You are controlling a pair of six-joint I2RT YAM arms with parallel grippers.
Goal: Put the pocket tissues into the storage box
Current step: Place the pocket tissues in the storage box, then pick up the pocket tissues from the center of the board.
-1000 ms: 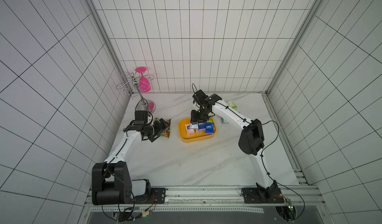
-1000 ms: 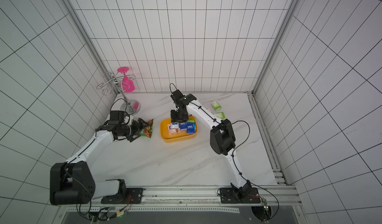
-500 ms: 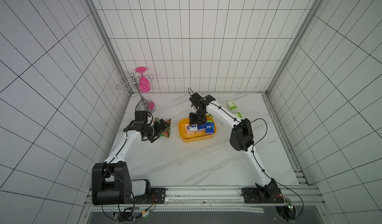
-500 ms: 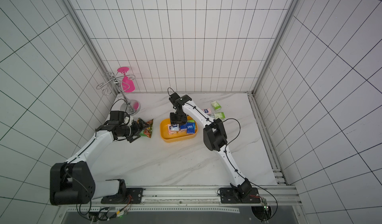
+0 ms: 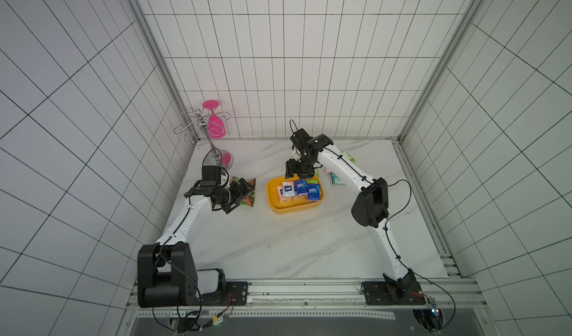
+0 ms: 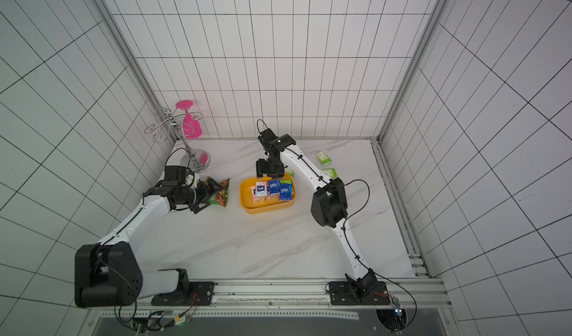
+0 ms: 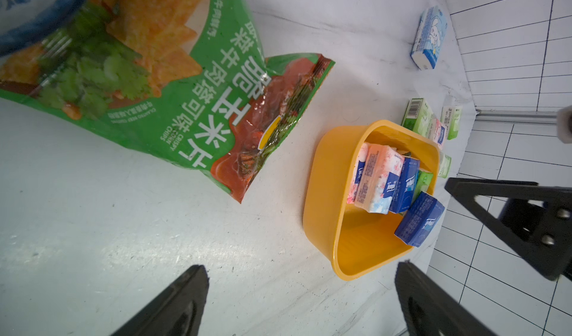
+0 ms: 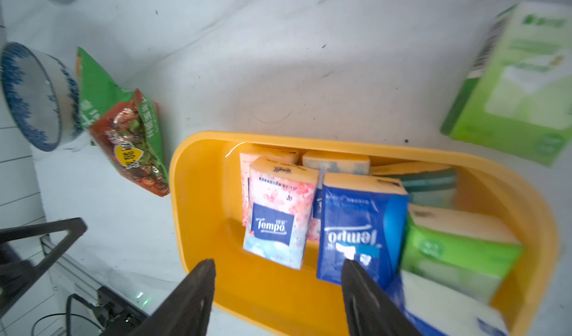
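Hanging above the far rim of the storage box point(image 5: 272, 209) with the right gripper point(image 8: 277, 260), with fingers point(image 8: 198, 288) spread and nothing pinched between them; pointing down in the right wrist view over a pink packet point(image 8: 278, 219) and a dark blue packet point(image 8: 359, 226), with a green packet point(image 8: 458, 247) just beside those; overlapping the blue wrapper with one fingertip, yet cannot tell whether touching; placing the yellow box toward the middle of the table point(image 5: 278, 250), nearer its far edge than its near edge; holding several of the pocket tissues point(image 6: 274, 189) inside, leaning on one another, pink toward the table's left edge, dark blue in the middle, green toward the right edge; leaving the near part of the box floor bare; showing more outside the box: loose green packets point(image 6: 322, 158) between the box and the table's right edge, toward the far edge, and a white-and-blue packet point(image 7: 428, 38) lying alone, well apart from the box; pointing toward the box from beside the snack bag point(image 5: 250, 195) with the left gripper point(image 7: 301, 263), with fingers point(image 7: 173, 303) spread wide and empty; setting that bag between the left arm and the box, apart from the yellow wall; sitting just beside the bag, on the side away from the box, as a blue-and-white dish point(image 8: 31, 96); standing in the far left corner of the table as a wire rack point(image 5: 198, 127) with a pink glass point(image 5: 215, 127) hung on it.
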